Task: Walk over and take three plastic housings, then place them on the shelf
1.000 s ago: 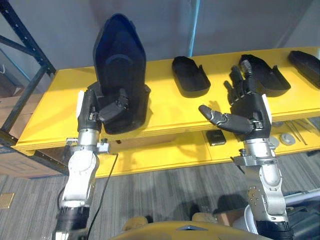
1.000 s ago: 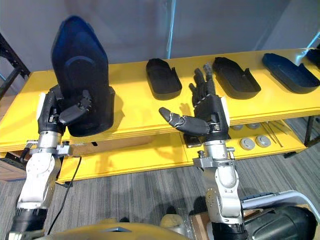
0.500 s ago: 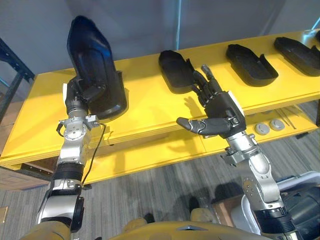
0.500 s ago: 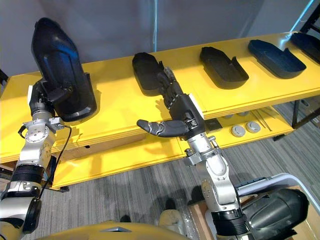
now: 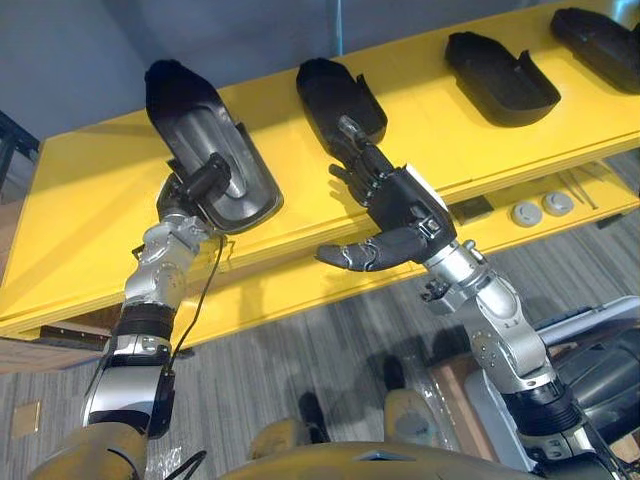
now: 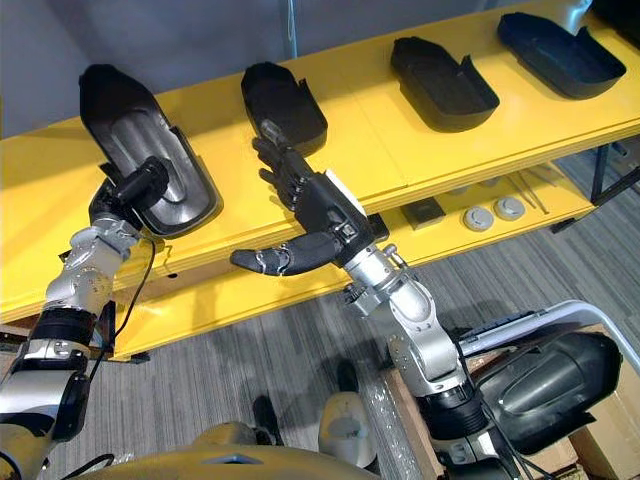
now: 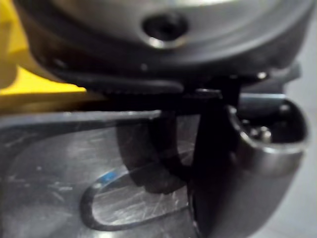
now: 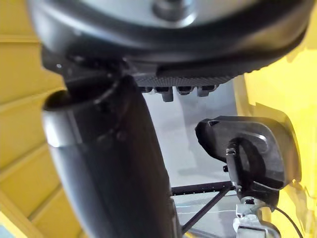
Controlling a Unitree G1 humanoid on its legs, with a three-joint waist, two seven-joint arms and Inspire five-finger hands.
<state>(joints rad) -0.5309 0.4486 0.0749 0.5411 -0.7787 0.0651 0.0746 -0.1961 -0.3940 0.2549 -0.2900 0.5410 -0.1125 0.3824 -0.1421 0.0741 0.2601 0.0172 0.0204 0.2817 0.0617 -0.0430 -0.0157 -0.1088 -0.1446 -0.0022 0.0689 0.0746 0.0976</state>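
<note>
My left hand (image 5: pixel 207 183) is shut on a black plastic housing (image 5: pixel 200 140), fingers curled over its lower rim. The housing leans back, hollow side up, over the left part of the yellow shelf (image 5: pixel 90 210); I cannot tell if it touches the shelf. In the left wrist view its scratched inner surface (image 7: pixel 74 173) lies past my thumb (image 7: pixel 252 163). My right hand (image 5: pixel 395 200) hovers open in front of the shelf's middle, thumb spread, holding nothing. Four more black housings (image 5: pixel 340 95) (image 5: pixel 500 65) (image 5: pixel 600 25) lie in a row on the shelf.
A lower yellow shelf (image 5: pixel 300 285) carries two round metal discs (image 5: pixel 525 211) and a small dark block (image 5: pixel 470 208). A dark rack post (image 5: pixel 10 145) stands at the far left. Grey carpet (image 5: pixel 300 350) lies below, with a cardboard box (image 6: pixel 610 440) at lower right.
The camera has shifted. The housing in my left hand has tipped from upright to leaning back over the shelf. My right hand stays open.
</note>
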